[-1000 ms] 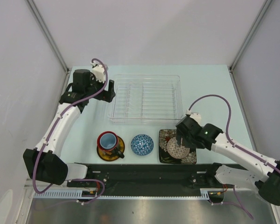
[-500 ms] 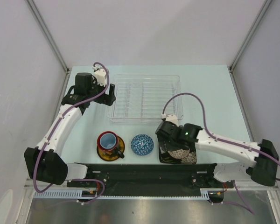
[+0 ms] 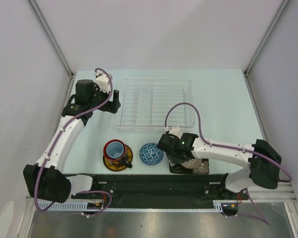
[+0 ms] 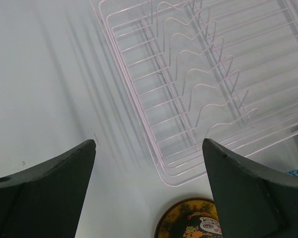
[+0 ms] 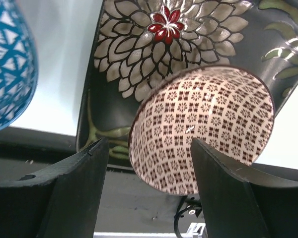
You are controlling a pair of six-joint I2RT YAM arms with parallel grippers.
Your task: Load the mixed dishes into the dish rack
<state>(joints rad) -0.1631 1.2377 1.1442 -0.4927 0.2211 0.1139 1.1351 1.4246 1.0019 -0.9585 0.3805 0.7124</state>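
Note:
The white wire dish rack (image 3: 154, 104) on its clear tray stands at the back; it also shows in the left wrist view (image 4: 203, 74). My left gripper (image 3: 113, 102) is open and empty beside the rack's left end (image 4: 149, 148). The red mug (image 3: 115, 148) stands on the yellow saucer (image 3: 120, 159) (image 4: 188, 220). The blue bowl (image 3: 151, 153) (image 5: 7, 64) sits to their right. The beige netted bowl (image 3: 192, 163) (image 5: 203, 129) lies upside down on the black floral plate (image 3: 202, 168) (image 5: 139, 44). My right gripper (image 3: 175, 157) (image 5: 148, 144) is open, low over the bowl's left edge.
The black rail (image 3: 154, 183) at the arms' bases runs just in front of the dishes. The right arm lies across the plate and hides most of it in the top view. Grey walls close the table on both sides.
My right arm swung left and forward, carrying its gripper from the bowl's back-right side to the bowl's left side near the blue bowl. The left gripper shifted slightly beside the rack.

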